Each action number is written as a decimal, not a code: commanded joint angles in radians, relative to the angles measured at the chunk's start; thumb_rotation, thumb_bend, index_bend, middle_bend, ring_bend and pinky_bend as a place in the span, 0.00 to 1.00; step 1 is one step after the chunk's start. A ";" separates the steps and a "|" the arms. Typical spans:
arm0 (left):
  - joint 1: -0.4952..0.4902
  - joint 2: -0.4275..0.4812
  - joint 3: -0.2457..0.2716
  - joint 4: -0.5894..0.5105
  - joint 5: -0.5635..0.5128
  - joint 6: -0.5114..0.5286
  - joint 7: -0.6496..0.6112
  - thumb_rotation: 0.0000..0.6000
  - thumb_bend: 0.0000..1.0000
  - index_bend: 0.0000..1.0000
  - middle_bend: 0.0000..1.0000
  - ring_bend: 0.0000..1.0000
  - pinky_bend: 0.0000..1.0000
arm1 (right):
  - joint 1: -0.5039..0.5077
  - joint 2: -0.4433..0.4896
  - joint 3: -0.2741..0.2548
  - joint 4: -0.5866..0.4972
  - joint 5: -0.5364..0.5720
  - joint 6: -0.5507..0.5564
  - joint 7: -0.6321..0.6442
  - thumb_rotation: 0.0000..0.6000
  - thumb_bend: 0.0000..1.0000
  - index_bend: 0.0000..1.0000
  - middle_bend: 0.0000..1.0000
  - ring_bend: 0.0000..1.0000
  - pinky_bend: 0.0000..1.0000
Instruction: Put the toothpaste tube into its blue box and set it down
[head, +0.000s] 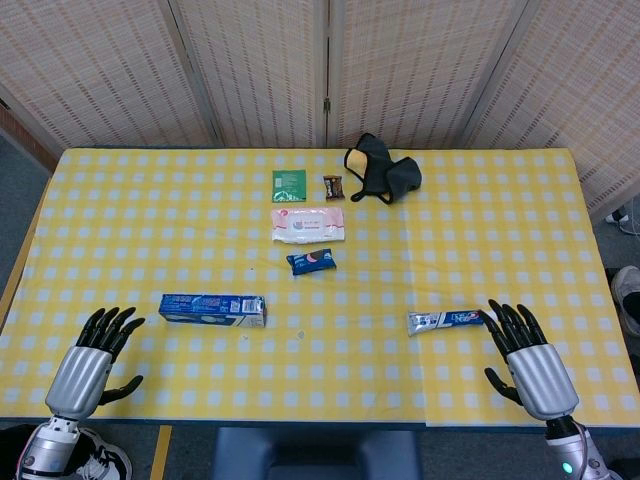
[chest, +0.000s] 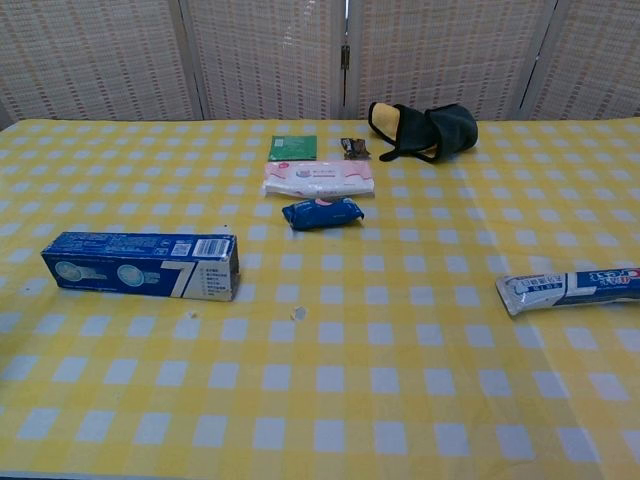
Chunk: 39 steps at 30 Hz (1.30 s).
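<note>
The right hand (head: 527, 358) holds nothing, fingers spread, its fingertips just beside the cap end of the toothpaste tube (head: 445, 321). The left hand (head: 92, 365), equally empty and spread, sits near the blue box (head: 212, 310), which lies ahead and inward of it. Best to grip the tube near its middle so the flat end stays free to enter the box.

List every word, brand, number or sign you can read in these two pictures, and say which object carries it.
Only a large white "7" on the blue box can be read with certainty.
Blue box: other white print and round marks, too blurred.
Toothpaste tube: blue and red lettering, too blurred.
Pink wipes pack: label too small.
Green packet, blue packet, small brown packet: markings unreadable.
</note>
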 joint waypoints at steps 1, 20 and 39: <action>0.001 0.000 0.000 0.000 0.001 0.002 0.002 1.00 0.22 0.19 0.12 0.07 0.05 | 0.002 0.000 0.000 -0.002 0.001 -0.003 0.002 1.00 0.33 0.00 0.00 0.00 0.00; -0.046 -0.048 0.021 0.021 0.030 -0.082 -0.027 1.00 0.22 0.18 0.13 0.09 0.08 | -0.006 0.017 -0.030 0.000 -0.027 -0.010 -0.007 1.00 0.33 0.00 0.00 0.00 0.00; -0.338 -0.163 -0.111 0.177 -0.077 -0.426 -0.094 1.00 0.23 0.23 0.20 0.15 0.11 | 0.025 -0.015 0.001 -0.006 0.051 -0.088 -0.062 1.00 0.33 0.00 0.00 0.00 0.00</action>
